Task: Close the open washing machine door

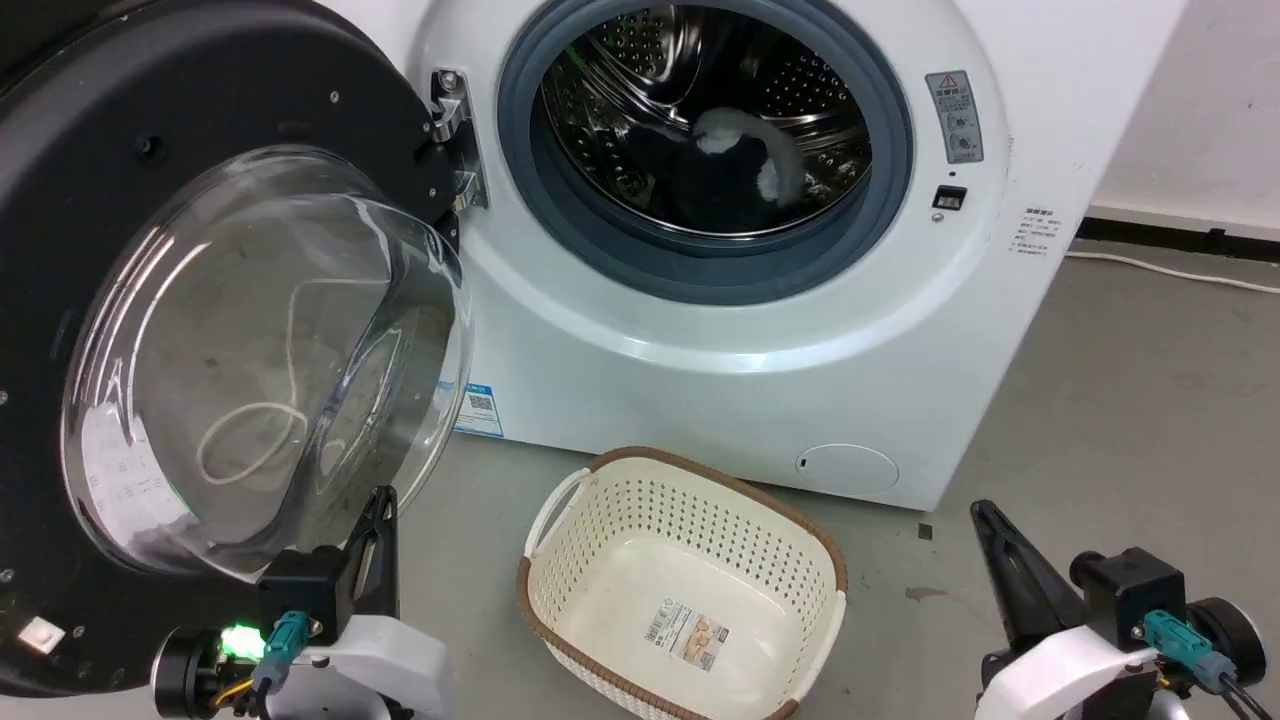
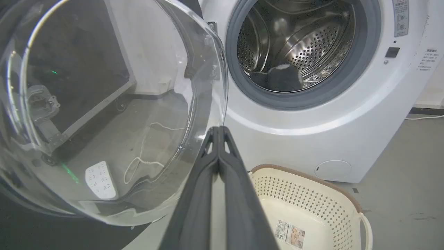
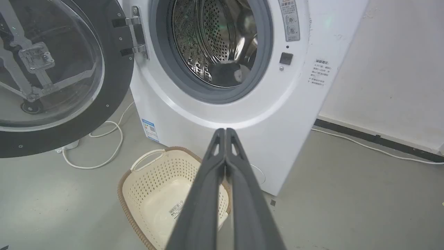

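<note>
Door (image 1: 230,350) wide open left of washer (image 1: 720,340), closing not started; my left claw (image 1: 383,505) (pinched together) by its glass, right claw (image 1: 985,515) together.

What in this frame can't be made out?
- washing machine door: left rim cut off by the head view's edge.
- left gripper: whether its fingers touch the door glass; head view, overlap only.
- dark bundle: head view, too dim to identify.
- warning label: print too small.
</note>
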Controlling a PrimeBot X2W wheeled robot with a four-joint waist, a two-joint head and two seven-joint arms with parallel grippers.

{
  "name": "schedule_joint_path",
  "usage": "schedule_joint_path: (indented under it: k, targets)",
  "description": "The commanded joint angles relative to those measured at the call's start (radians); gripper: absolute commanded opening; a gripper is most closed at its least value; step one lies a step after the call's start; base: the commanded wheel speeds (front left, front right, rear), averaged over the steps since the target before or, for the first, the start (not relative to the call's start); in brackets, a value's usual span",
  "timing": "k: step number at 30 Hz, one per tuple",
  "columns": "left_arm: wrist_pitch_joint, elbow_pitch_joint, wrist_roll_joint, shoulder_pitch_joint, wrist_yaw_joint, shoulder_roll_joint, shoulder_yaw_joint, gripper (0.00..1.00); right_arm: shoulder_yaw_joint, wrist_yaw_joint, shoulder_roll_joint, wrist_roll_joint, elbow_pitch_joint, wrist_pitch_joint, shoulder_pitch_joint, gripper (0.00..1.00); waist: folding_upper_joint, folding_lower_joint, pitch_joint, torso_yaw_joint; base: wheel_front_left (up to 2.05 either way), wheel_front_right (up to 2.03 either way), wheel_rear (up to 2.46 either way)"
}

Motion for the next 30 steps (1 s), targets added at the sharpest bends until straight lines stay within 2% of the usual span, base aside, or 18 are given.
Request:
schedule_joint_path:
  k: [1,30]
  targets:
    - [0.000,-0.004,0.002,0.014,0.003,0.000,0.001,0.00,0.000,0.001,0.000,-0.008,-0.004,0.000,-0.012,0.00,0.0000,0.0000,0.000,0.000,0.00,0.00,0.00]
    - [0.000,-0.004,0.002,0.014,0.003,0.000,0.001,0.00,0.000,0.001,0.000,-0.008,-0.004,0.000,-0.012,0.00,0.0000,0.0000,0.000,0.000,0.00,0.00,0.00]
